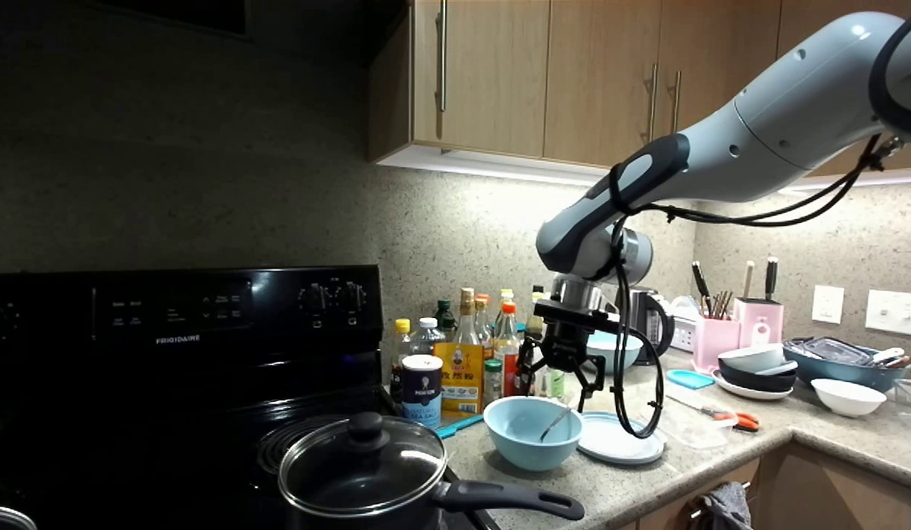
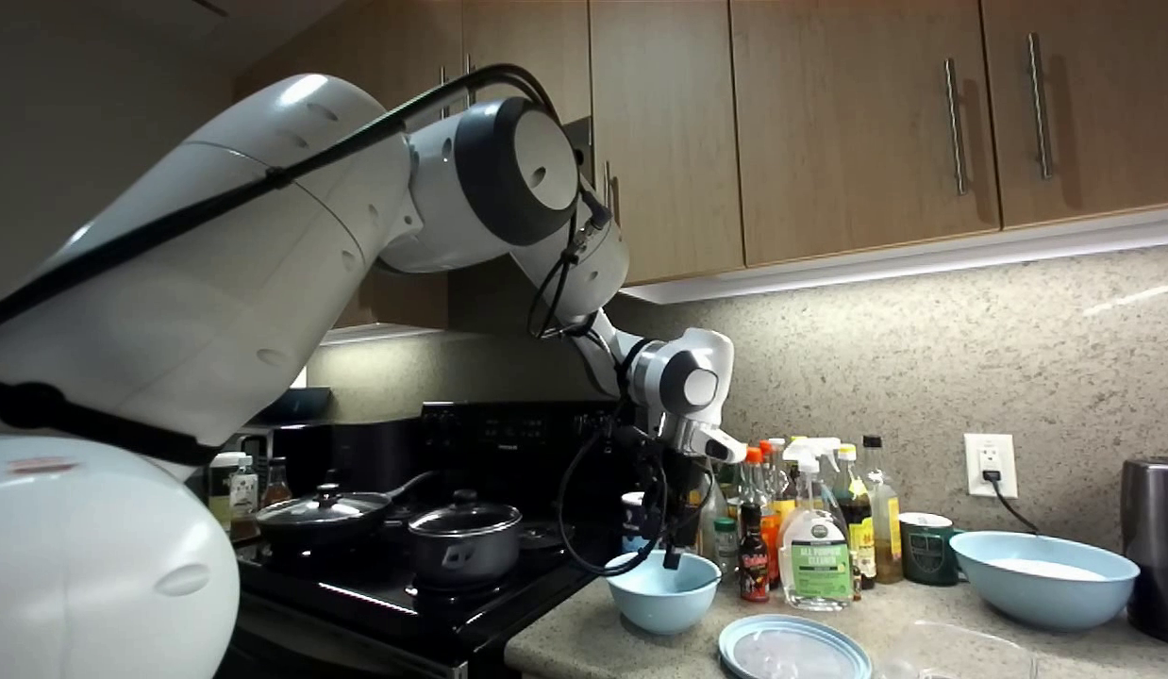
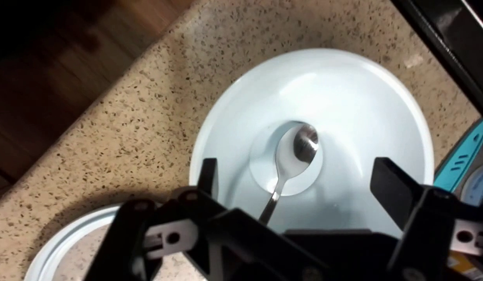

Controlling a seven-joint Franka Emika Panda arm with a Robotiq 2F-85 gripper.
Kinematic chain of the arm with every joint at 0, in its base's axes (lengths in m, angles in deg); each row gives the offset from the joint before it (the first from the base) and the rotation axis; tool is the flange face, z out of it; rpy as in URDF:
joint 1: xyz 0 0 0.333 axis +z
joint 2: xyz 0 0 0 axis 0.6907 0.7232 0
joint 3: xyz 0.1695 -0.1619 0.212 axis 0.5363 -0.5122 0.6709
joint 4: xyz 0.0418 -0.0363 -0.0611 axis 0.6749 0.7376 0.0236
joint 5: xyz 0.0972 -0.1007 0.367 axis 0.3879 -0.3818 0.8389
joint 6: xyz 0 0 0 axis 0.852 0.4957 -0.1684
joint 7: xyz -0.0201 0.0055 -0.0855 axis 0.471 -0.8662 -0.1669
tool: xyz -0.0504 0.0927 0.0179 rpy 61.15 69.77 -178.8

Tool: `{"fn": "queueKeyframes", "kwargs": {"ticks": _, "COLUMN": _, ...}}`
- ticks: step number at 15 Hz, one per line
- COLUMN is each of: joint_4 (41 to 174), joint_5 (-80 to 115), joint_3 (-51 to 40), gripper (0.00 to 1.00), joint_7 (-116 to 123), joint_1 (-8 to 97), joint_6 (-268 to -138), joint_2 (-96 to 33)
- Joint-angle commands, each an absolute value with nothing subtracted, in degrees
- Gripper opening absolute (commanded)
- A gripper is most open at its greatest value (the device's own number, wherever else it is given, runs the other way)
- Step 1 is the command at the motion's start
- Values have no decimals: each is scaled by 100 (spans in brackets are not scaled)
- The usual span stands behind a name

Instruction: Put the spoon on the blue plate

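The metal spoon [image 3: 290, 164] lies inside the deep light-blue bowl [image 3: 241, 101], its head at the bottom and its handle leaning toward the rim. Its handle [image 1: 555, 425] also shows in an exterior view, inside the bowl [image 1: 525, 445]. The flat pale blue plate [image 1: 606, 439] lies on the counter beside the bowl; its rim [image 3: 54, 249] is partly behind my gripper in the wrist view. My gripper [image 3: 298, 177] is open and empty, pointing down above the bowl, with the spoon between its fingers in the wrist view. It hides the handle's end there.
A lidded pot [image 1: 367, 471] stands on the stove, its handle [image 1: 511, 497] reaching toward the counter. Several bottles [image 2: 773, 490] and a spray bottle [image 2: 816, 556] stand behind. A turquoise tool [image 3: 462, 156] lies near the bowl. A larger blue bowl [image 2: 1046, 589] and orange-handled scissors [image 1: 742, 420] are farther off.
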State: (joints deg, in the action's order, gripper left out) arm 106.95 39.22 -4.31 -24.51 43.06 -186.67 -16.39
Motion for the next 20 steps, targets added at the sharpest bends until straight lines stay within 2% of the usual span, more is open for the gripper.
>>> {"fn": "queueKeyframes", "kwargs": {"ticks": 1, "joint_4": 10975, "joint_5": 4212, "joint_3": -570, "gripper": 100, "joint_7": -3157, "joint_1": 4324, "joint_6": -19280, "joint_2": -1733}}
{"fn": "queueKeyframes", "kwargs": {"ticks": 3, "joint_4": 11087, "joint_5": 4389, "joint_3": -565, "gripper": 100, "joint_7": -3460, "joint_1": 4310, "joint_6": -19692, "joint_2": -1780}}
{"fn": "queueKeyframes", "kwargs": {"ticks": 4, "joint_4": 10811, "joint_5": 4145, "joint_3": -537, "gripper": 100, "joint_7": -3162, "joint_1": 4278, "joint_6": -19316, "joint_2": -1632}}
{"fn": "queueKeyframes", "kwargs": {"ticks": 8, "joint_4": 10816, "joint_5": 4149, "joint_3": -535, "gripper": 100, "joint_7": -3192, "joint_1": 4281, "joint_6": -19363, "joint_2": -1625}}
{"fn": "queueKeyframes", "kwargs": {"ticks": 11, "joint_4": 10908, "joint_5": 3772, "joint_3": -943, "gripper": 100, "joint_7": -4485, "joint_1": 4561, "joint_6": -19955, "joint_2": -1568}}
{"fn": "queueKeyframes", "kwargs": {"ticks": 15, "joint_4": 10792, "joint_5": 3464, "joint_3": -1191, "gripper": 100, "joint_7": -5784, "joint_1": 4670, "joint_6": -19971, "joint_2": -1399}}
{"fn": "queueKeyframes", "kwargs": {"ticks": 18, "joint_4": 10803, "joint_5": 3405, "joint_3": -1009, "gripper": 100, "joint_7": -5723, "joint_1": 4489, "joint_6": -19928, "joint_2": -1400}}
{"fn": "queueKeyframes", "kwargs": {"ticks": 19, "joint_4": 10794, "joint_5": 3383, "joint_3": -1024, "gripper": 91, "joint_7": -5825, "joint_1": 4503, "joint_6": -19928, "joint_2": -1376}}
{"fn": "queueKeyframes", "kwargs": {"ticks": 20, "joint_4": 10788, "joint_5": 3395, "joint_3": -996, "gripper": 74, "joint_7": -5761, "joint_1": 4486, "joint_6": -19954, "joint_2": -1361}}
